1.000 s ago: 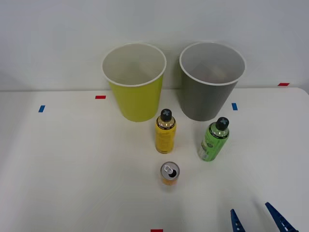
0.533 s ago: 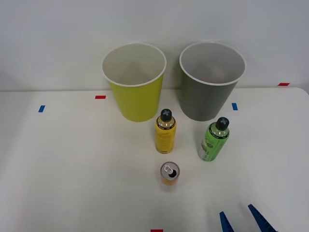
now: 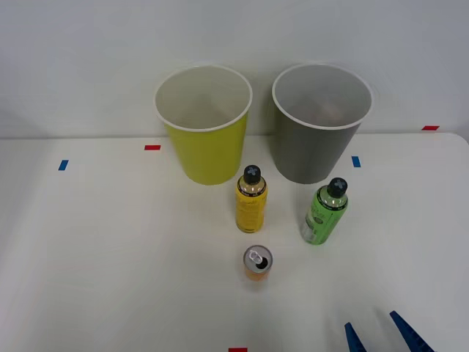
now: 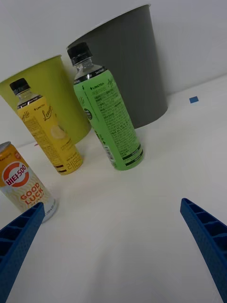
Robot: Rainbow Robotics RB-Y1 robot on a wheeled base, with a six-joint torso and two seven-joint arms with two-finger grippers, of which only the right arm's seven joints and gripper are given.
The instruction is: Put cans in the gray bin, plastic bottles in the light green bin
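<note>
White worktop (image 3: 110,257) holds two big bins at the top of the frame. Something reddish lies inside the gray bin (image 3: 311,158). Beside it, the light green bin (image 3: 209,154) looks empty. Both bottles and the orange can (image 3: 257,263) stand in the middle. At the bottom right, the right gripper (image 3: 381,335) has its blue fingers (image 4: 208,241) spread, holding nothing.

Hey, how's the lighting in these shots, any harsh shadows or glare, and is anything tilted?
Front view: even light, faint shadows under the orange can. Right wrist view: the green bottle and gray bin look slanted from the camera angle; no strong glare.
</note>
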